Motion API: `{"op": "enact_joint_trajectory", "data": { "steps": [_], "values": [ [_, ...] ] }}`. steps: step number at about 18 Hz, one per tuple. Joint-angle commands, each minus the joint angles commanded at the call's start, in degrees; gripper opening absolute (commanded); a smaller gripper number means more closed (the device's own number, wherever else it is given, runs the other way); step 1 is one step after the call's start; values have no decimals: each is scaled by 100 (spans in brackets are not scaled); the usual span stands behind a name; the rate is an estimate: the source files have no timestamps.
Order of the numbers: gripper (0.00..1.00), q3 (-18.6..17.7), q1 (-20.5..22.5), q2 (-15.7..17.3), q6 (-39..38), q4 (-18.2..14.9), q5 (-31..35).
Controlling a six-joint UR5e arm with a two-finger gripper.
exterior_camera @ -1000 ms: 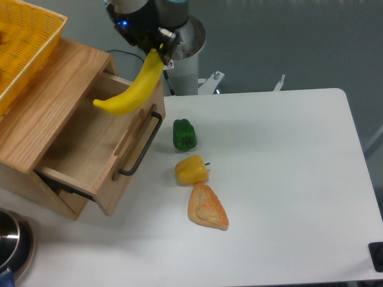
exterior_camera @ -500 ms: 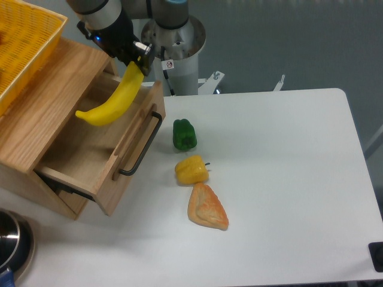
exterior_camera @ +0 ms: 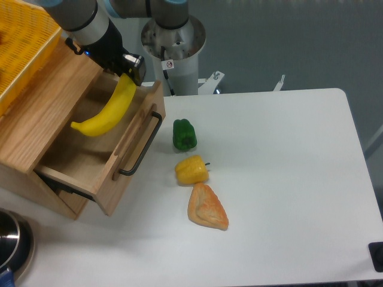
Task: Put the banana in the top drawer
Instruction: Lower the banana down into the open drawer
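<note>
The banana (exterior_camera: 106, 112) is long, curved and bright yellow. My gripper (exterior_camera: 127, 72) is shut on its upper end and holds it slanting down into the open top drawer (exterior_camera: 72, 160). The drawer is light oak with a black bar handle (exterior_camera: 141, 143) and is pulled out from the wooden cabinet (exterior_camera: 36, 113). The banana's lower tip hangs over the drawer's inside; I cannot tell if it touches the bottom.
A green pepper (exterior_camera: 184, 134), a yellow pepper (exterior_camera: 191, 170) and an orange-tan pastry (exterior_camera: 206, 207) lie on the white table to the right of the drawer. A yellow mesh basket (exterior_camera: 24, 42) sits on the cabinet. A metal pot (exterior_camera: 11, 245) is at the bottom left.
My gripper has carried the banana left and down, from above the drawer's front to inside the drawer opening.
</note>
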Motion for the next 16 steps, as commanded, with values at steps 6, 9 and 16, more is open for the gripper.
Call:
{"op": "enact_joint_trajectory", "data": {
  "steps": [6, 9, 16],
  "values": [
    [20, 26, -114, -158, -158, 122, 0],
    [21, 44, -176, -237, -220, 290, 18],
    [22, 53, -281, -369, -369, 299, 123]
  ]
}}
